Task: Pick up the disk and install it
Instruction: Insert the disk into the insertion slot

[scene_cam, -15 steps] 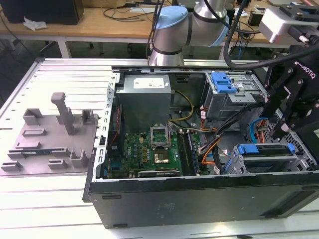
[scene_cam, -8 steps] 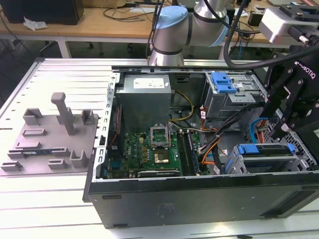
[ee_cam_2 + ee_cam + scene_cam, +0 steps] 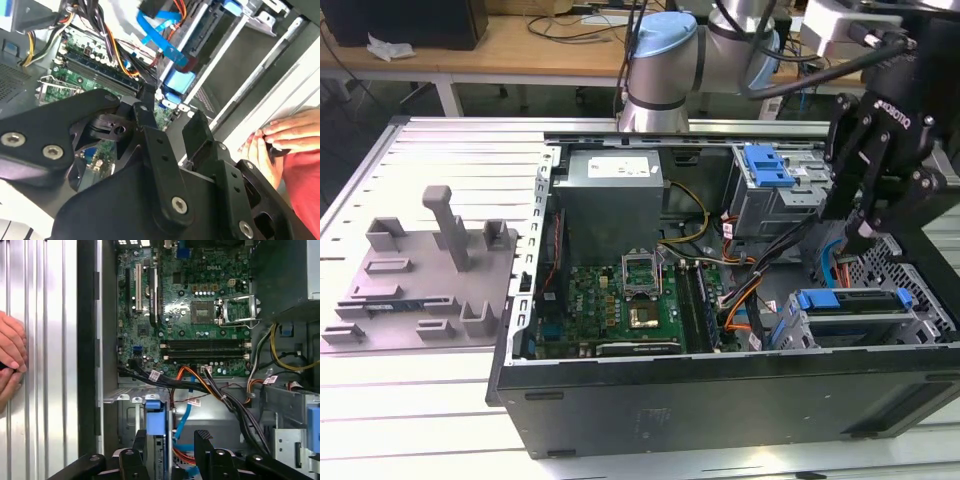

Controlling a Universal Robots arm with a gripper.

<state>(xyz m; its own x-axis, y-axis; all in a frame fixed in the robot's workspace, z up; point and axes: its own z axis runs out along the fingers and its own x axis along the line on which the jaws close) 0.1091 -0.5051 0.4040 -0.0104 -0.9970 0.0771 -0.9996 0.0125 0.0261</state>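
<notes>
The disk (image 3: pixel 848 303), a silver drive in a blue frame, lies in the drive cage at the exterior view's right end of the open computer case (image 3: pixel 620 400). In the first wrist view its blue frame end (image 3: pixel 155 419) shows edge-on, just beyond my fingers. My black gripper (image 3: pixel 861 238) hangs slightly above the cage, over the disk. In both wrist views the gripper (image 3: pixel 171 444) (image 3: pixel 170 120) is open. Nothing is between the two fingers, and they hang short of the blue frame end (image 3: pixel 177 82) without touching it.
Orange, blue and black cables (image 3: pixel 200 382) run close under the fingers. The motherboard (image 3: pixel 620 300) and power supply (image 3: pixel 615 190) fill the case's left half. A ribbed blue tab (image 3: pixel 767 165) tops the upper bay. A grey fixture (image 3: pixel 430 270) lies left. A person's hand (image 3: pixel 10 360) rests beside the case.
</notes>
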